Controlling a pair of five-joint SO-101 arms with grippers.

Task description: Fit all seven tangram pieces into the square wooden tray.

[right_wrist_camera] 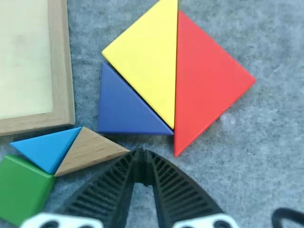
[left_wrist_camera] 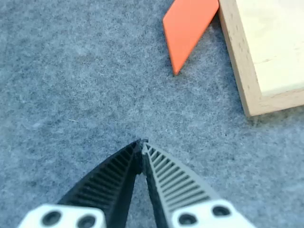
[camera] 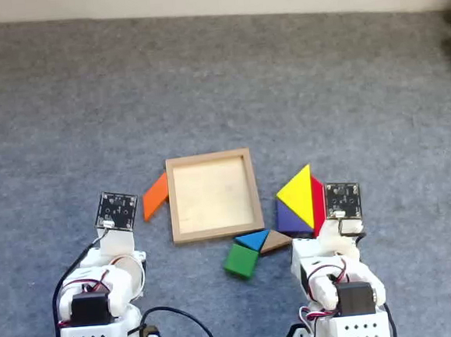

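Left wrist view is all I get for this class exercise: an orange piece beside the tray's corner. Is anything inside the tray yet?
Observer: No, the tray is bare inside.
Operator: What lies on its other side?
Observer: A yellow triangle, red triangle and dark blue triangle lie joined together, right of the tray in the high view.
Operator: And the right gripper?
Observer: The right gripper is shut, its tips close to the red triangle's corner.
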